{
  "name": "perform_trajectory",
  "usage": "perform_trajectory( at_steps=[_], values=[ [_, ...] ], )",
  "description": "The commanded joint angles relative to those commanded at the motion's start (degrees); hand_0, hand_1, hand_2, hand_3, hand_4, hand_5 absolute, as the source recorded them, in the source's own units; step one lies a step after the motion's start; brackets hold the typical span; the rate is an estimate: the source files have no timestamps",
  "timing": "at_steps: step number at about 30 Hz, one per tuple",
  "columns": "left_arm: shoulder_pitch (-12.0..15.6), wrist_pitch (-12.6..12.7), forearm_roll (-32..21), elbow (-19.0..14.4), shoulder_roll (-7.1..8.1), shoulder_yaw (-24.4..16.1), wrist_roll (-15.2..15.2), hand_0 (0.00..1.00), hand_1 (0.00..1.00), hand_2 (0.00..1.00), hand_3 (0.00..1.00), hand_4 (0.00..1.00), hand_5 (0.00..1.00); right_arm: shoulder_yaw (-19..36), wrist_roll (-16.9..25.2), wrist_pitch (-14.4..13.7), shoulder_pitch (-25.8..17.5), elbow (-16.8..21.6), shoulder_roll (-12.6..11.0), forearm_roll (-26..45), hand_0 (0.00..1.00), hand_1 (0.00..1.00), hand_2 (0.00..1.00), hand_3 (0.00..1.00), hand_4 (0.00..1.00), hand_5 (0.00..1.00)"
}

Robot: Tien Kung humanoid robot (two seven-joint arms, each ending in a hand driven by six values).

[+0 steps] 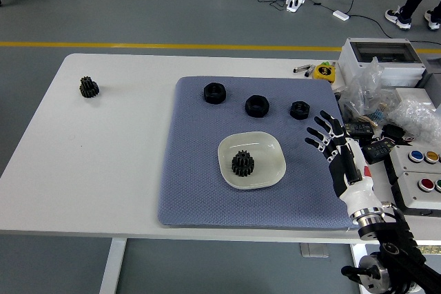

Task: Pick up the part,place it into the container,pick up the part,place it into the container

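1. We take the blue-grey mat on the white table as our landmark; it covers the table's right half.
2. A pale shallow dish, the container, sits on the mat, about midway between its left and right edges and towards its near edge.
3. Inside the dish, left of its centre, we see one black gear lying flat.
4. Along the mat's far edge three black nut-like parts stand in a row: the left nut, the middle nut and the smaller right nut. All three are apart from each other and from the dish.
5. A second gear lies well off the mat, on the bare table near its far left corner.
6. Our right hand hovers over the mat's right edge, fingers spread and empty, the fingertips pointing towards the far left, near the right nut but clear of it.
7. The right forearm runs down to the mat's near right corner and out of the picture.
8. Right of the mat we see a clutter of plastic bags, a grey box and a button panel.
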Motion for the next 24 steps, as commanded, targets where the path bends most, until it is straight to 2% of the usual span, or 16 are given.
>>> perform_trajectory(
  at_steps=[1,2,7,8,24],
  values=[
    [0.0,0.0,0.0,0.0,-0.01,0.0,0.0,0.669,0.644,0.643,0.595,0.645,0.589,0.1,0.0,-0.2,-0.1,-0.1,0.1,-0.5,0.804,0.797,0.847,0.865,0.998,0.848],
    [0.0,0.0,0.0,0.0,-0.02,0.0,0.0,0.670,0.645,0.642,0.595,0.645,0.589,0.1,-0.1,-0.2,-0.1,-0.1,0.1,-0.7,0.898,0.831,0.850,0.862,0.998,0.850],
    [-0.1,0.1,-0.4,0.0,-0.10,0.2,-0.1,0.670,0.645,0.642,0.595,0.645,0.589,0.3,0.2,-0.6,0.0,-0.3,0.2,-1.3,0.898,0.831,0.850,0.862,0.998,0.850],
    [-0.1,0.2,-0.5,0.0,-0.10,0.3,-0.1,0.670,0.645,0.642,0.596,0.645,0.589,0.3,0.3,-0.7,0.0,-0.3,0.3,-1.4,0.959,0.849,0.854,0.860,0.998,0.856],
    [-0.2,0.5,-1.9,0.1,0.03,1.1,-0.3,0.670,0.642,0.642,0.595,0.646,0.590,0.1,0.3,-1.0,0.0,-0.8,0.8,-1.4,0.991,0.861,0.857,0.862,0.998,0.856]
  ],
)
